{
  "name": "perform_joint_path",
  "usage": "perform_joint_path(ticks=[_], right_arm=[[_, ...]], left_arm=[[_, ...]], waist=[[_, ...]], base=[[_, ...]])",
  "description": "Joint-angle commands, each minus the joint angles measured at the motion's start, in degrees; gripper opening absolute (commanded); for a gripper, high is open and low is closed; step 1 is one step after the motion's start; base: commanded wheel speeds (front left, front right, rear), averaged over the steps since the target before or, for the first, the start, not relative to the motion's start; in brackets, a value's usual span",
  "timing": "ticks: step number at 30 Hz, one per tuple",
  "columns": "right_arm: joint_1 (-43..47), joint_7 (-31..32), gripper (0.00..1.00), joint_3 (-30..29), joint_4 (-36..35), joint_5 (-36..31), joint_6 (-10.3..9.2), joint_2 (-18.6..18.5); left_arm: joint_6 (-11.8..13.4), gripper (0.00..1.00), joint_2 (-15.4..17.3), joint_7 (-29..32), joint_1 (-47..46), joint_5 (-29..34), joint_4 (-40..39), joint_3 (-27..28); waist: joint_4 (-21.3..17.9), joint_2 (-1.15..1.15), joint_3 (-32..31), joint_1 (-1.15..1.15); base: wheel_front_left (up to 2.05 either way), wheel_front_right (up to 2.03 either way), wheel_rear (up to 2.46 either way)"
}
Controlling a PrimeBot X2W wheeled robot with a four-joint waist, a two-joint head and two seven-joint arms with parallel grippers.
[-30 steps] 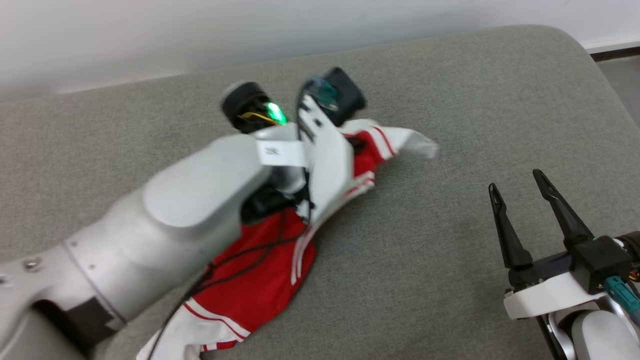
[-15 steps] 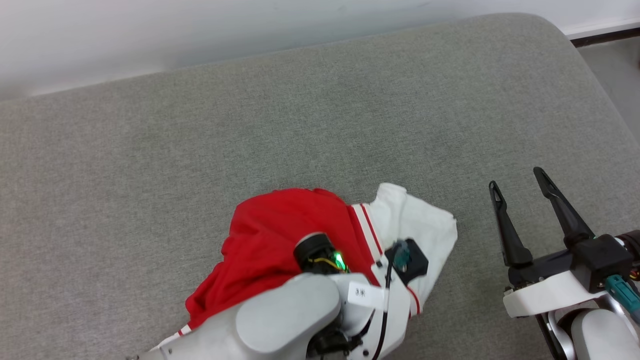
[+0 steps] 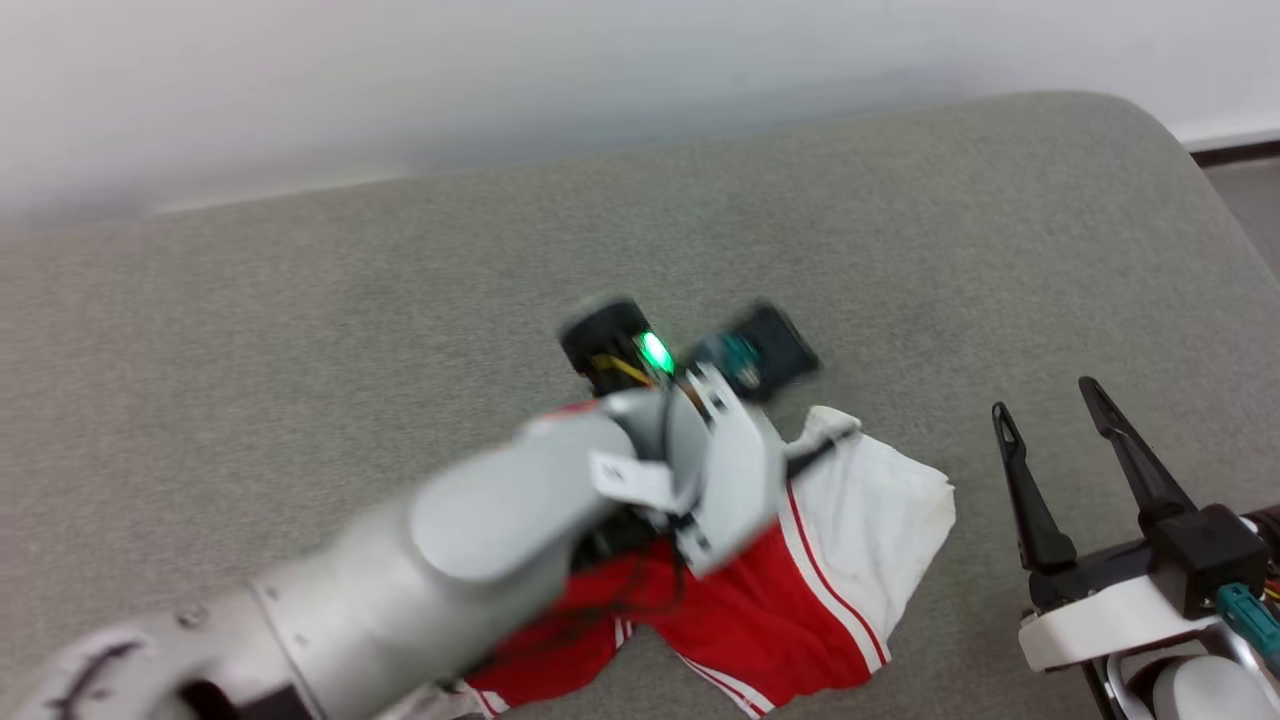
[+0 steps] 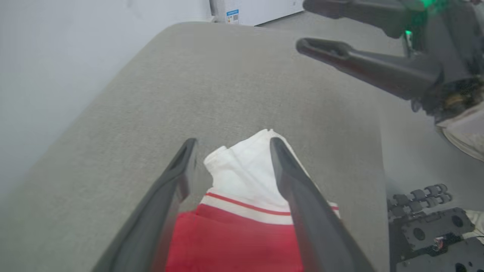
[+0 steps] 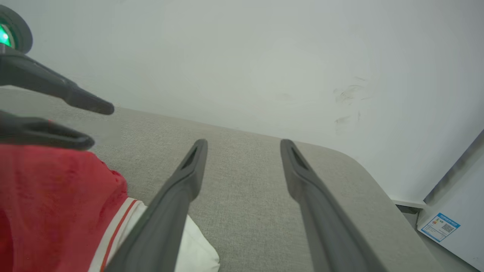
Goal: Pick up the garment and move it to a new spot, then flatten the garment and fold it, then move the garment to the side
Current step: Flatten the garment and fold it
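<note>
The garment (image 3: 800, 600), a red jersey with white sleeves and red-white striped trim, lies crumpled on the grey cushion (image 3: 300, 330); its chest letters are hidden. My left forearm (image 3: 480, 540) crosses over it from the lower left. In the left wrist view my left gripper (image 4: 231, 145) is open well above the garment, its fingers not around the sleeve. My right gripper (image 3: 1045, 400) stands open to the right of the garment, holding nothing. In the right wrist view my right gripper (image 5: 244, 145) points over bare cushion, with the garment (image 5: 49, 204) at its left.
A white wall (image 3: 500, 80) runs behind the cushion. The cushion's rounded corner (image 3: 1150, 120) and right edge drop to the floor (image 3: 1250, 190). A white box with a blue label (image 5: 440, 226) stands beyond that corner. Bare cushion spreads to the left and behind the garment.
The left arm swung the garment from mid-cushion toward the front, then released it. The garment now lies nearer the right gripper. The head camera shifted; the right gripper stayed open.
</note>
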Motion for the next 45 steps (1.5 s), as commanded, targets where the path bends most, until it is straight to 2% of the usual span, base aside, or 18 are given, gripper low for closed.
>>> perform_joint_path(ticks=[1,5,9,10,14,17,21,25,33,34,35,39,45], right_arm=[[0.6,-0.1,1.0,-0.2,-0.1,-0.1,-0.04,0.0],[1.5,-0.1,1.0,-0.3,-0.3,-0.2,-0.04,0.0],[1.6,-0.1,1.0,-0.2,-0.4,-0.1,-0.04,-0.1],[1.6,-0.1,1.0,-0.2,-0.4,-0.1,-0.04,-0.1],[1.7,-0.1,1.0,-0.1,-0.5,-0.1,-0.04,-0.2],[1.6,-0.1,1.0,0.1,-0.6,0.0,-0.04,-0.3],[0.5,-0.1,1.0,0.7,-0.6,0.1,-0.04,-0.5],[-0.3,-0.1,1.0,1.0,-0.3,0.3,-0.04,-0.8],[-1.4,-0.1,1.0,1.3,0.1,0.4,-0.04,-0.1],[-1.4,-0.1,1.0,1.2,0.2,0.4,-0.04,-0.1],[-1.4,-0.1,1.0,1.1,0.2,0.4,-0.04,0.0],[-0.9,-0.1,1.0,0.4,0.2,0.3,-0.04,0.0],[-0.8,-0.1,1.0,0.3,0.0,0.0,-0.04,0.2]], left_arm=[[0.0,1.0,1.9,-0.3,-1.6,0.3,-0.1,0.8],[0.0,1.0,7.3,2.5,-5.0,-1.5,-0.6,3.1],[0.0,1.0,13.2,9.8,-6.8,-4.5,-1.4,2.9],[0.0,1.0,13.2,9.8,-6.8,-4.5,-1.4,2.9],[0.0,1.0,18.2,18.7,-6.4,-9.0,-3.3,0.9],[0.0,1.0,20.2,24.0,-4.2,-12.0,-4.7,-0.6],[0.0,1.0,21.6,29.1,-1.0,-14.1,-5.1,-1.9],[0.0,1.0,21.5,33.2,3.0,-14.2,-5.0,-2.7],[0.0,1.0,18.9,37.0,12.0,-10.5,-1.3,-3.6],[0.0,0.42,18.5,36.8,12.7,-10.3,-1.3,-3.7],[0.0,0.0,18.2,36.5,13.1,-10.6,-1.4,-3.8],[0.1,0.0,18.8,34.4,10.7,-10.9,-1.9,-3.5],[0.1,0.0,20.9,27.6,2.2,-10.5,-2.5,-1.1]], waist=[[1.3,0.0,-1.1,0.0],[2.8,0.0,-1.8,0.0],[3.6,0.0,-2.1,0.0],[3.6,0.0,-2.1,0.0],[4.0,0.0,-2.0,0.0],[4.1,0.0,-1.8,0.0],[3.6,0.0,-1.1,0.0],[2.6,0.0,-0.1,0.0],[1.0,0.0,1.2,0.0],[0.9,0.0,1.3,0.0],[0.9,0.0,1.3,0.0],[1.3,0.0,1.1,0.0],[1.9,0.0,0.9,0.0]], base=[[0.0,0.0,0.0],[0.0,0.0,0.0],[0.0,0.0,0.0],[0.0,0.0,0.0],[0.0,0.0,0.0],[0.0,0.0,0.0],[0.0,0.0,0.0],[0.0,0.0,0.0],[0.0,0.0,0.0],[0.0,0.0,0.0],[0.0,0.0,0.0],[0.0,0.0,0.0],[0.0,0.0,0.0]])
